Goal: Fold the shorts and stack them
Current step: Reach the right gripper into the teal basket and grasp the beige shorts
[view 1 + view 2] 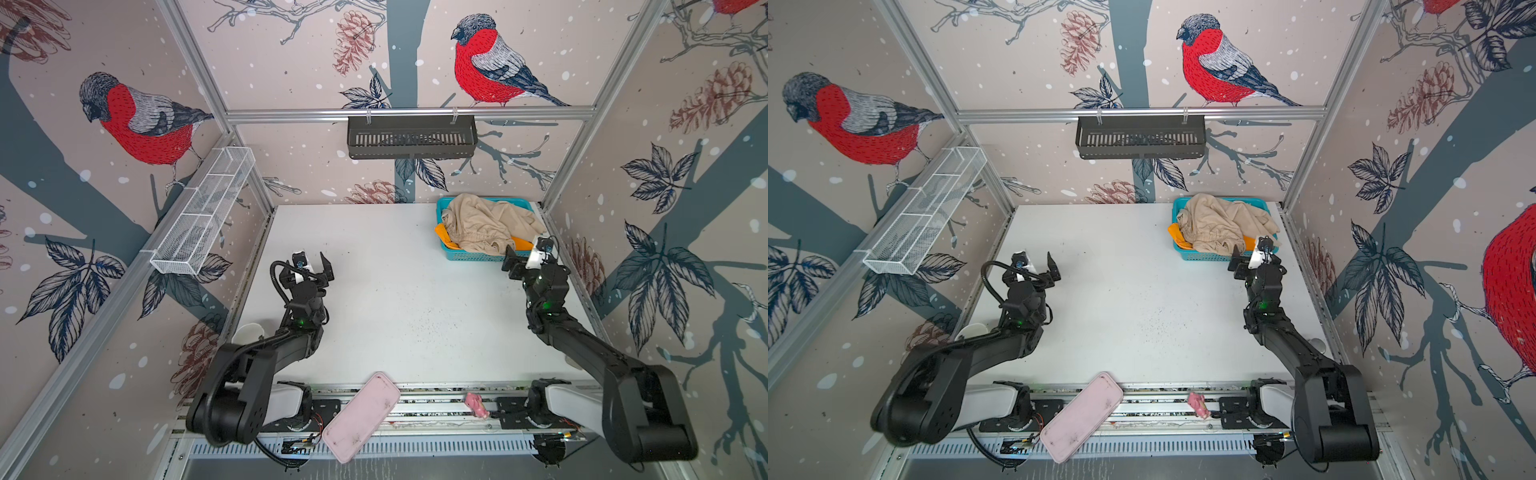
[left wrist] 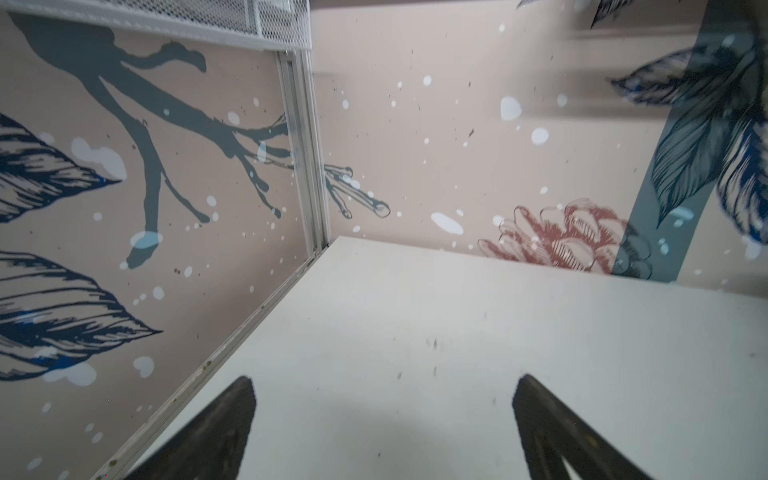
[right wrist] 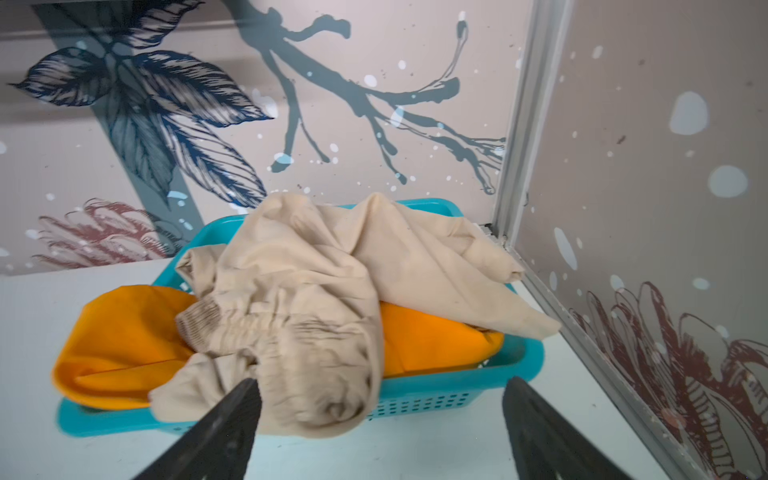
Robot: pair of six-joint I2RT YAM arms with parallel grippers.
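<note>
- We see the beige shorts (image 3: pixel 299 291) as soft matt cloth, creased, with a ribbed gathered waistband.
- The orange shorts (image 3: pixel 124 345) look like smoother matt cloth.
- The basket (image 3: pixel 419 401) is teal plastic with a slight sheen (its wall is perforated).
- The table (image 1: pixel 395 311) reads to us as smooth matt white, flecked with dark specks.
- The frame (image 1: pixel 407 113) is brushed metal; the rack (image 1: pixel 199 216) is white wire mesh.

Under beige shorts (image 3: pixel 291 299), orange shorts (image 3: pixel 120 340) look mostly hidden.
</note>
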